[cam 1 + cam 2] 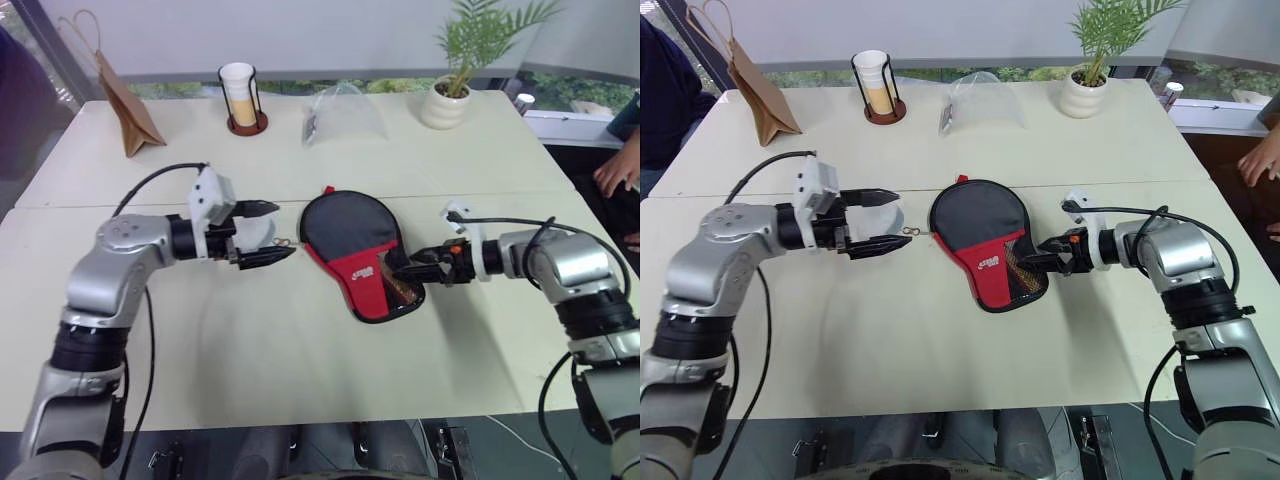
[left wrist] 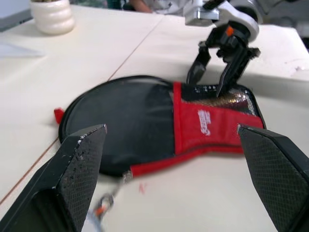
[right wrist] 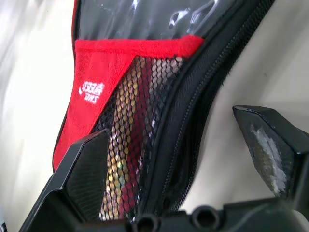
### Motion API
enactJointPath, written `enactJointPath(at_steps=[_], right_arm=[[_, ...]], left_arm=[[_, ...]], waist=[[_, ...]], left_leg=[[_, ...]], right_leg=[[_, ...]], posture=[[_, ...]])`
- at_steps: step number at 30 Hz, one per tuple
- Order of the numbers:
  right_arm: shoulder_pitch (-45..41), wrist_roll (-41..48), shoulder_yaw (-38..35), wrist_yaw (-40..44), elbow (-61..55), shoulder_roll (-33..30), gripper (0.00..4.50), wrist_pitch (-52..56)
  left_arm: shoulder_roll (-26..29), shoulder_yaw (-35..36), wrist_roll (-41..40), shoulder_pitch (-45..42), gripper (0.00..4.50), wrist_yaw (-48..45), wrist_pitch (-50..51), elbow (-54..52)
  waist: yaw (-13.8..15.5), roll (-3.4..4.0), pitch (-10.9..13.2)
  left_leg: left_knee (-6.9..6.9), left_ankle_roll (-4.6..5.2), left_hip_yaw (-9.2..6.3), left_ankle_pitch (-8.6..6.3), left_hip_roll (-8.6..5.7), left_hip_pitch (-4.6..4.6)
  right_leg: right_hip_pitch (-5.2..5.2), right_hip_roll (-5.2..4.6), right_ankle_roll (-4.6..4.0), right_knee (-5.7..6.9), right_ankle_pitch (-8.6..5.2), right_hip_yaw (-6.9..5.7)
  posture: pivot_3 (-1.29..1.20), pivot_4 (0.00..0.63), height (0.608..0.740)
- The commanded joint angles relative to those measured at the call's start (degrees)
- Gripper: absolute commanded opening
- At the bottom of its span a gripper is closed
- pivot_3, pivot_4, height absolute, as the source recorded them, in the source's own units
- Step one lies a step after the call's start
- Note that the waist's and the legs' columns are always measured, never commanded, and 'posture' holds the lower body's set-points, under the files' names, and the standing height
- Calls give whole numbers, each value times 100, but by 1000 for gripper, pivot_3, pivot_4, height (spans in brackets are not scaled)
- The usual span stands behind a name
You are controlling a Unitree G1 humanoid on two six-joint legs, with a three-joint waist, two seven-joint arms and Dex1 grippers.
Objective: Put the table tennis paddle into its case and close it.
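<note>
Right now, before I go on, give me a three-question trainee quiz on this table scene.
1. True or false: the left tool grips the case.
2. Which tool is at the case's mesh pocket? A) left B) right
3. What stands at the table's far right corner?

Key: 1 false, it is open and apart. 2 B, the right tool. 3 A potted plant.
</note>
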Motion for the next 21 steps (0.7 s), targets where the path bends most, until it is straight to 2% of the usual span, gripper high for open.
enactJointPath(at_steps=[1,2,5,10,13,17,21], right_arm=[[-112,-81,92,180,188,152,4464,-27],[-130,-99,95,210,226,187,4464,-23],[-169,-149,99,283,372,308,3618,-7],[-149,-181,41,340,551,425,1244,99],[-21,-145,-5,338,420,430,37,257],[297,135,-253,80,-18,458,37,1030],[1141,575,-589,-333,-1192,397,37,2001]], left_arm=[[271,310,-389,118,4500,-85,216,-513],[321,335,-443,154,4500,-79,263,-579],[429,369,-514,233,4500,-6,303,-674],[465,367,-566,256,4500,153,305,-751],[454,362,-596,234,4500,228,308,-759],[428,325,-601,194,4500,314,264,-747],[369,260,-588,157,4500,390,224,-727]], waist=[[-24,-1,0],[-50,-1,0],[-68,-1,-1],[-83,-1,-1],[-77,-2,-3],[-67,-3,-4],[-32,-7,-7]], left_leg=[[0,0,0,0,0,2],[-1,0,0,0,1,5],[-4,-1,-1,-1,1,19],[-6,0,-1,-1,2,25],[-5,-1,-2,-1,2,32],[-7,-1,-3,-1,2,33],[-12,0,-8,-2,2,31]], right_leg=[[2,0,0,0,0,0],[6,0,0,0,0,0],[17,0,-1,-1,-1,1],[21,1,-1,-1,-1,1],[29,1,-1,-1,-1,1],[30,0,-2,-1,-1,1],[31,-1,-3,-7,-2,0]], posture=[[0,150,734],[0,150,734],[0,150,734],[0,150,734],[0,150,734],[0,150,734],[0,150,734]])
